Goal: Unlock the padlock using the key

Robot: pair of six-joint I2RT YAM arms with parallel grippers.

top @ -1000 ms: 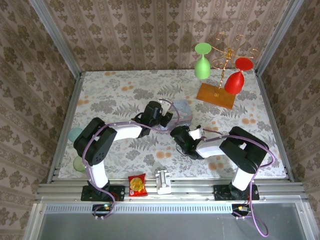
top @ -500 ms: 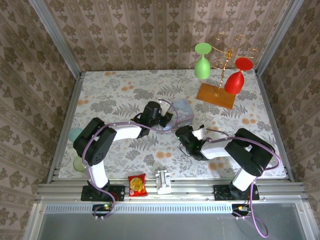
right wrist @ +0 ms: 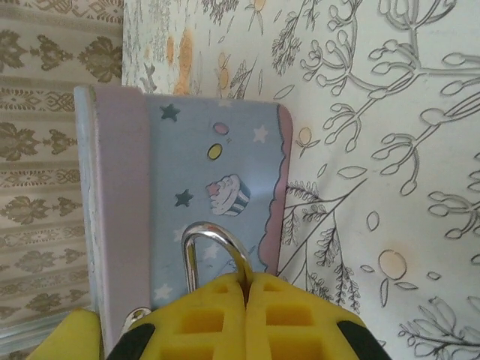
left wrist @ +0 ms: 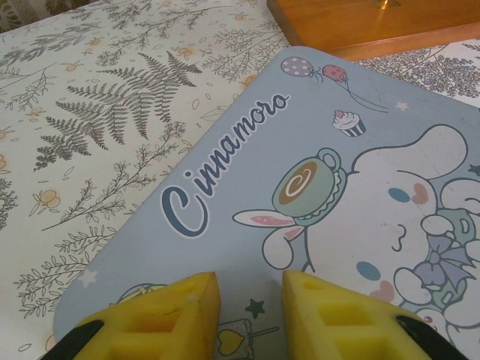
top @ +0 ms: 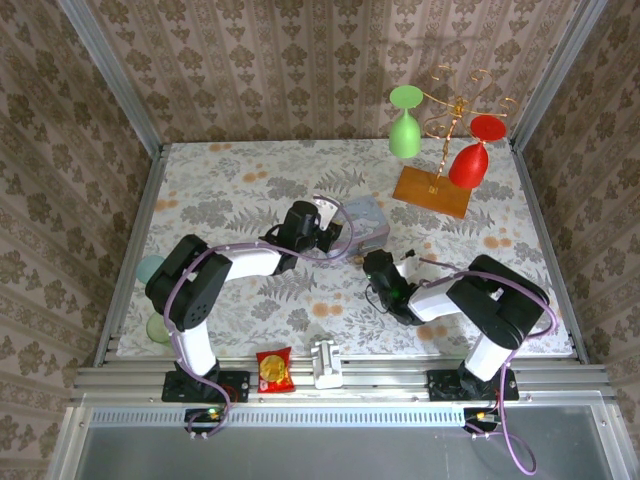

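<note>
While the yellow fingers (right wrist: 202,315) of the right end effector (right wrist: 246,281) sit pressed together, we note a thin silver shackle arching out of the seam between them. The end effector is pinching the padlock (right wrist: 189,259). Its body is hidden behind the fingers, so we record only the shackle. The shackle stands just in front of the side wall of the pale blue tin (right wrist: 214,161), which carries stars and a cupcake print. We cannot tell whether shackle and wall touch. The floral worktop (right wrist: 375,150) fills the right of that view.

Top view: the right end effector (top: 372,262) lies at the near edge of the pale blue tin (top: 365,222), around the middle of the worktop (top: 230,190). The left end effector (top: 336,236) is at the tin's left side, close to its partner.

Left wrist view: the left end effector (left wrist: 251,300) is spread, with a clear gap between its two yellow fingers (left wrist: 169,315) and nothing held. It hovers over the near end of the tin's lid (left wrist: 337,187), which bears a cartoon figure and script lettering. We cannot tell whether the fingertips touch the lid.

Other items: a wooden base (top: 432,190) beyond the tin carries a wire rack holding a green glass (top: 404,128) and a red glass (top: 470,160). A red snack packet (top: 273,370) and a white block (top: 327,362) sit at the near rail.
</note>
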